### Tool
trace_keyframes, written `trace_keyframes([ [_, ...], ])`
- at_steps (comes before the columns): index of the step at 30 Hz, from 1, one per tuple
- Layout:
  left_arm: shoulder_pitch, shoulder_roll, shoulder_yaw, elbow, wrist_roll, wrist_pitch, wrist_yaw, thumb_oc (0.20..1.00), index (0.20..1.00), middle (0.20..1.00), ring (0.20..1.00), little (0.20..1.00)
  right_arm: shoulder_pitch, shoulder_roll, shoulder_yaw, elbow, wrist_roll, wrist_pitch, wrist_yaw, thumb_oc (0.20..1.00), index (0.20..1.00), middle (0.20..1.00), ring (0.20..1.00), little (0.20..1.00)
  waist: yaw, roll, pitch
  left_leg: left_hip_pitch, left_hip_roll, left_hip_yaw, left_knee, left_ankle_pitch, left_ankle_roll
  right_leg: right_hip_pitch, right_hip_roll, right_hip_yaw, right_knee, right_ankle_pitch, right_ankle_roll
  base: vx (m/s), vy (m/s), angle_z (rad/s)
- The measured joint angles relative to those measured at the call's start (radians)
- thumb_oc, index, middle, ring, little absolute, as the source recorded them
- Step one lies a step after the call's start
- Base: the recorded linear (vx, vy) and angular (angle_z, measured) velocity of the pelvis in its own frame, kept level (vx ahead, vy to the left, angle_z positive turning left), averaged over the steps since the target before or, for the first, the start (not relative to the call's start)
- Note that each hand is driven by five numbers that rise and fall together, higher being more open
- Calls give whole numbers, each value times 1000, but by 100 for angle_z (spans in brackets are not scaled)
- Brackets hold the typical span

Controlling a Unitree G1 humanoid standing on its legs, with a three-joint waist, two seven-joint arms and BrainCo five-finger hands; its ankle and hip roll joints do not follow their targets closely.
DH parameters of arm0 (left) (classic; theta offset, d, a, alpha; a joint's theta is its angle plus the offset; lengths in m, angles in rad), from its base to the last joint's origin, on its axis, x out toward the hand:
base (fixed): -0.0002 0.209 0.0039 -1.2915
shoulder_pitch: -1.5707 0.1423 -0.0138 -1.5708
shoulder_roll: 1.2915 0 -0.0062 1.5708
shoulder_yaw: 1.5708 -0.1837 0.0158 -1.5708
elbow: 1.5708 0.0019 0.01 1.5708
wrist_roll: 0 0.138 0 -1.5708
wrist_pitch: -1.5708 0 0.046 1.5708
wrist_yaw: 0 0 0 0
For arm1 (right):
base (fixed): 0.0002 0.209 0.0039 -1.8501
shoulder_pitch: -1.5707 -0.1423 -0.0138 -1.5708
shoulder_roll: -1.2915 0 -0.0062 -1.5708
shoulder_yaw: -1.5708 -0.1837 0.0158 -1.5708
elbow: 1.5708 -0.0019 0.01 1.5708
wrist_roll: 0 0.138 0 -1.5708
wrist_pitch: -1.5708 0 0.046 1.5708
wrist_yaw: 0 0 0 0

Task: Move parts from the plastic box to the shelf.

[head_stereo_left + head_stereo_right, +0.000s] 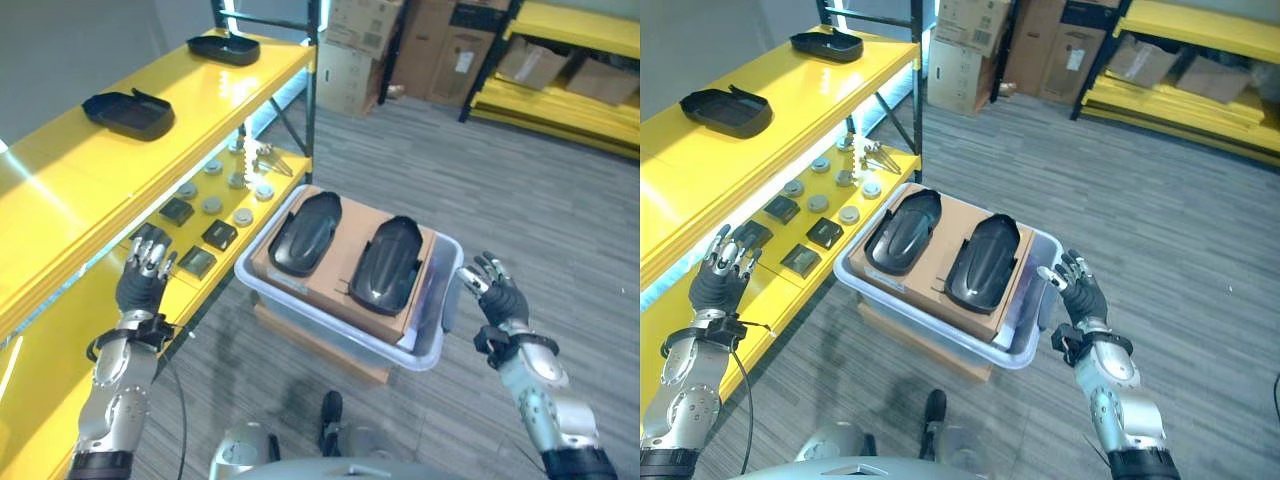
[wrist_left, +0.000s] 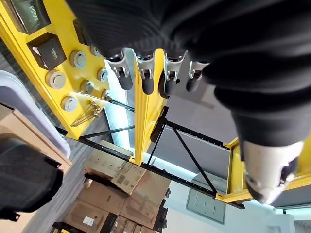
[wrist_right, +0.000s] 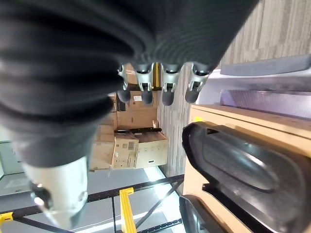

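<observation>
A clear plastic box (image 1: 436,345) stands in front of me with a cardboard insert carrying two black moulded parts, one on the left (image 1: 305,233) and one on the right (image 1: 388,264). Two more black parts lie on the yellow shelf's top board, a near one (image 1: 129,113) and a far one (image 1: 223,47). My left hand (image 1: 143,276) hovers open over the lower shelf board, left of the box. Just off the box's right wall, my right hand (image 1: 497,294) is open and holds nothing. The right wrist view shows the right part (image 3: 243,162) close by.
The lower shelf board (image 1: 60,370) carries small black blocks (image 1: 219,235), round metal discs (image 1: 212,205) and a bunch of metal pieces (image 1: 268,159). The box rests on a low wooden stand (image 1: 320,345). Cardboard boxes (image 1: 360,45) and another yellow rack (image 1: 560,70) stand at the back.
</observation>
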Motion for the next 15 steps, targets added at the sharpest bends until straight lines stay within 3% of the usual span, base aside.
trace_keyframes([
  [1, -4, 2, -14, 36, 8, 2, -18, 1000, 1000, 1000, 1000, 1000, -14, 32, -3, 5, 0, -18, -1, 1000, 1000, 1000, 1000, 1000, -18, 5, -2, -5, 40, 42, -299, 47, -48, 44, -3, -6, -63, -37, 53, 130, 146, 38],
  [2, -17, 1, -33, 53, 8, 4, -22, 1000, 1000, 1000, 1000, 1000, -6, 50, -12, 12, 0, -21, -5, 1000, 1000, 1000, 1000, 1000, -33, 6, 2, 5, 41, 49, -461, 112, -72, 72, -11, -42, -92, -70, 69, 89, 149, 27],
  [3, -26, 8, -45, 53, 7, 4, -27, 1000, 1000, 1000, 1000, 1000, -6, 48, -4, 15, 0, -20, -7, 1000, 1000, 1000, 1000, 1000, -33, 15, 15, 3, 60, 43, -539, 180, -84, 64, -17, -67, -67, -60, 59, 57, 139, -4],
  [4, -27, 20, -44, 53, 7, 4, -33, 1000, 1000, 1000, 1000, 1000, -9, 44, 8, 14, -1, -17, -7, 1000, 1000, 1000, 1000, 1000, -28, 19, 25, 6, 86, 47, -556, 222, -78, 69, -19, -70, -54, -3, 46, 86, 218, -46],
  [5, -27, 14, -50, 70, 8, 7, -36, 1000, 1000, 1000, 1000, 1000, 16, 45, 17, 3, -3, -16, -20, 1000, 1000, 1000, 1000, 1000, -37, 45, 26, 32, 119, 44, -567, 240, -70, 89, -16, -93, -50, -21, 39, 67, 165, -52],
  [8, -43, 15, -49, 52, 8, 7, -48, 1000, 1000, 1000, 1000, 1000, 83, 40, 17, -55, -18, -30, -50, 1000, 1000, 1000, 1000, 1000, -63, 52, 23, 63, 32, 46, -525, 236, -70, 89, -75, -97, -54, -29, 68, 67, 128, -33],
  [11, -49, 14, -49, 41, 7, 9, -61, 1000, 1000, 1000, 1000, 1000, 145, 29, 15, -57, -67, -41, -90, 1000, 1000, 1000, 1000, 1000, -91, 109, -11, 153, 22, 34, -619, 239, -54, 88, -54, -120, -50, -12, 103, 83, 106, -7],
  [12, -51, 15, -41, 38, 7, 10, -61, 1000, 1000, 1000, 1000, 1000, 158, 25, 18, -60, -99, -44, -114, 1000, 1000, 1000, 1000, 1000, -91, 124, -18, 164, 14, 23, -653, 276, -7, 87, -56, -115, -37, -23, 132, 85, 105, 10],
  [15, -21, 31, -38, 31, 7, 13, -61, 1000, 1000, 1000, 1000, 1000, 158, 24, 2, -95, -140, -53, -158, 1000, 1000, 1000, 1000, 1000, -74, 101, -30, 171, -29, 24, -677, 277, 13, 68, -93, -93, -28, -21, 155, 49, 41, 14],
])
